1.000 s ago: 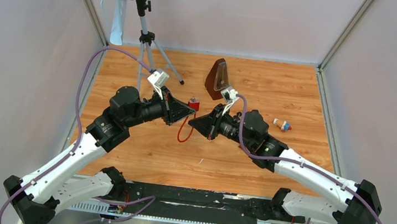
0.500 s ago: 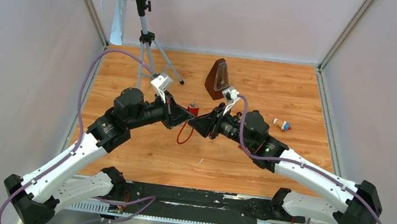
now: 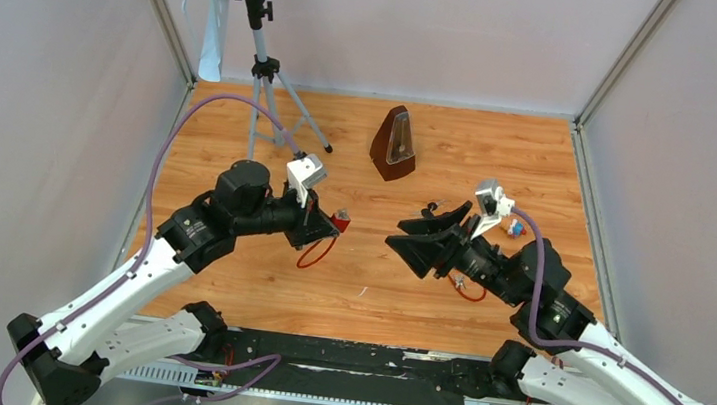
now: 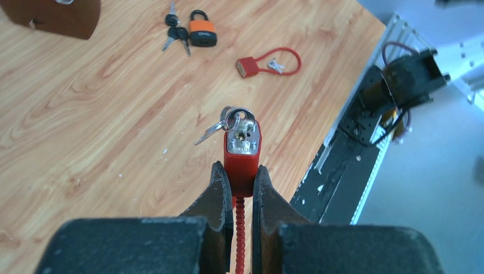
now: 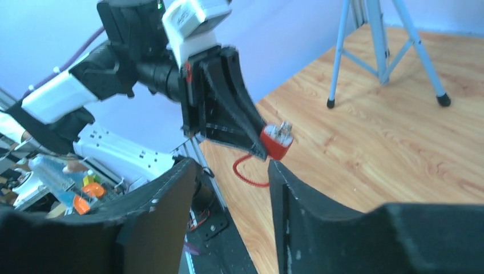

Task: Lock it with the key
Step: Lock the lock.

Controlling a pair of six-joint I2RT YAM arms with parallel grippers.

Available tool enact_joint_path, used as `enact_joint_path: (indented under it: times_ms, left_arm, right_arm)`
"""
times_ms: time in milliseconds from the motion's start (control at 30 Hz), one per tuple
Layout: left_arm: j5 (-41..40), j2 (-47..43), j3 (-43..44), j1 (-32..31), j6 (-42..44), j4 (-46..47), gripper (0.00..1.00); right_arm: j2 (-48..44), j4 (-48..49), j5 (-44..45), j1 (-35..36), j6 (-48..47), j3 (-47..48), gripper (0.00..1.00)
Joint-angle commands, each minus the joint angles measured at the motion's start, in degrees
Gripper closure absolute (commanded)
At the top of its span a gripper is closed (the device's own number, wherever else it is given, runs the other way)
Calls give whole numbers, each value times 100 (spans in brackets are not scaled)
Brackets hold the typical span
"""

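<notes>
Left fingers (image 4: pixel 220 188) are pinched narrow on the lower body of the red cable padlock (image 4: pixel 242 160), one on each side. Its coiled red cable (image 4: pixel 240 228) trails back between them. The lock is held up off the wooden tabletop (image 3: pixel 500 157), over the middle and a bit toward the left edge, with the keyhole face pointing up. A silver key (image 4: pixel 244 116) sits in the keyhole, with a key ring (image 4: pixel 227 114) and a spare key (image 4: pixel 208 132) dangling off it.

Right fingers (image 5: pixel 308 205) are spread wide, holding nothing, well apart from the lock but facing it.

So the step, as I read it, is getting the right fingers onto that key and turning it. I'd come in straight along the key's axis and pinch the flat head, not the ring or the spare. Then roll the wrist only. Any sideways shove and the lock will probably pivot in the left pinch. I can't tell if the cable's free end is seated, so check that first.

The orange padlock (image 4: pixel 202 31) and the second red cable lock (image 4: pixel 268 61) lying on the right half aren't involved.
</notes>
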Motion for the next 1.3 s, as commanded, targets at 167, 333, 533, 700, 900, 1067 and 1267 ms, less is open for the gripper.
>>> enact_joint_path:
  times_ms: [167, 333, 533, 700, 900, 1067, 1267]
  left_arm:
    - [991, -493, 286, -5, 1382, -214, 100]
    - [530, -525, 371, 0, 1574, -478, 100]
    - [403, -335, 434, -1, 1609, -578, 100]
    - [406, -199, 441, -5, 1546, -502, 100]
    - [457, -189, 412, 0, 1542, -433, 100]
    - [543, -232, 386, -2, 1546, -445, 100]
    - [652, -296, 321, 0, 1547, -469, 100]
  right_arm:
    - [1495, -1457, 551, -15, 1008, 1683, 80]
    - [1977, -1709, 668, 157, 1465, 1942, 65]
    - [2495, -1736, 795, 327, 1980, 2227, 63]
    - [2849, -1675, 825, 418, 2105, 2431, 61]
    - [3141, -1670, 975, 463, 2098, 2533, 65]
    - [3234, -1566, 1182, 509, 1772, 2533, 72]
    - [3177, -1063, 947, 513, 1371, 2396, 91]
